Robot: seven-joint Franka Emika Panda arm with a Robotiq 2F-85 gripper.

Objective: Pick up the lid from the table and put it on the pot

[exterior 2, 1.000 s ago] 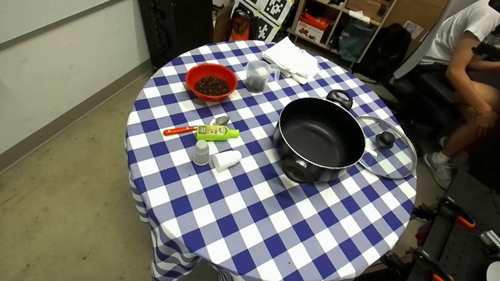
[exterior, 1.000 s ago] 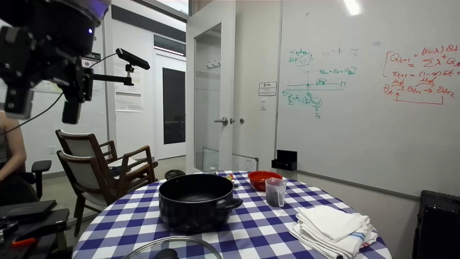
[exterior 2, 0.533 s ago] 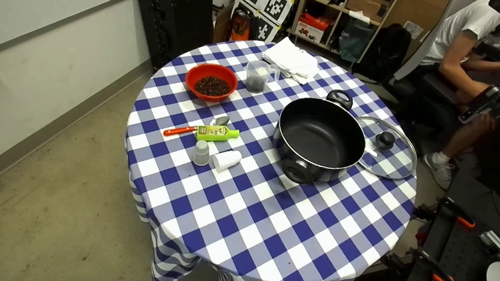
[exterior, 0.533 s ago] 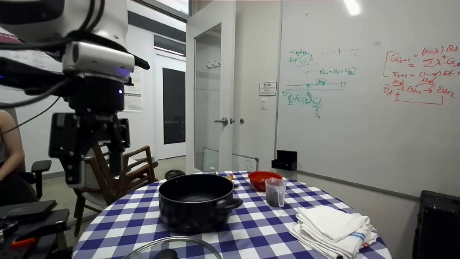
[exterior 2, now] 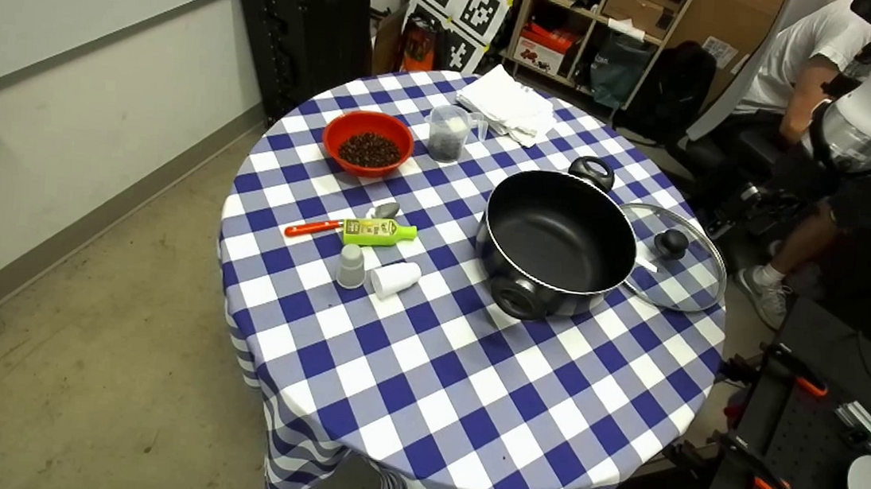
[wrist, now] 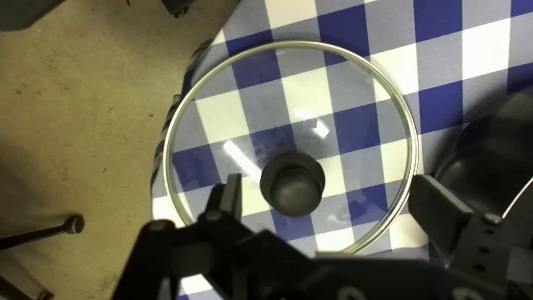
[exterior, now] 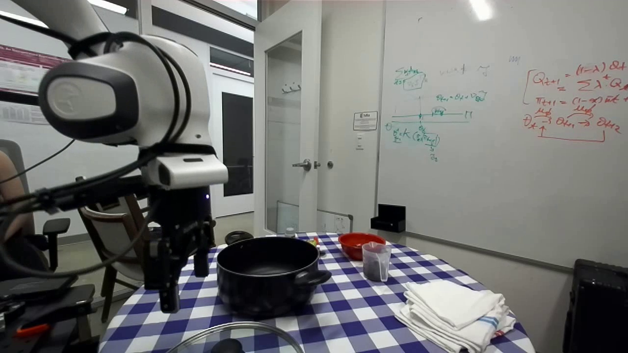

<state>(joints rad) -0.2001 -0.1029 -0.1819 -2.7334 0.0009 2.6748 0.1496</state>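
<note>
The round glass lid point(exterior 2: 692, 281) with its black knob point(exterior 2: 671, 242) lies flat on the table, beside the black pot point(exterior 2: 556, 236). The lid point(exterior: 260, 338) is partly cut off at the bottom of an exterior view, in front of the uncovered pot point(exterior: 267, 291). In the wrist view the lid point(wrist: 354, 121) fills the middle, with its knob point(wrist: 295, 191) between my spread fingers. The pot's dark side point(wrist: 470, 179) shows at right. My gripper point(exterior: 185, 289) is open and empty, above the table's edge near the lid. It also shows, small and dark, in an exterior view point(exterior 2: 734, 213).
The measuring jug point(exterior 2: 448, 134), red bowl point(exterior 2: 368, 142) of dark beans and white cloths point(exterior 2: 506, 104) stand toward the far side. A green bottle point(exterior 2: 378, 232), a red-handled utensil point(exterior 2: 313, 228) and two small cups point(exterior 2: 395, 279) lie on the checked tablecloth.
The arm has come down and toward the table, into both exterior views, with the gripper moving right and lower in the view with the whiteboard writing. The lid and pot have not moved.
</note>
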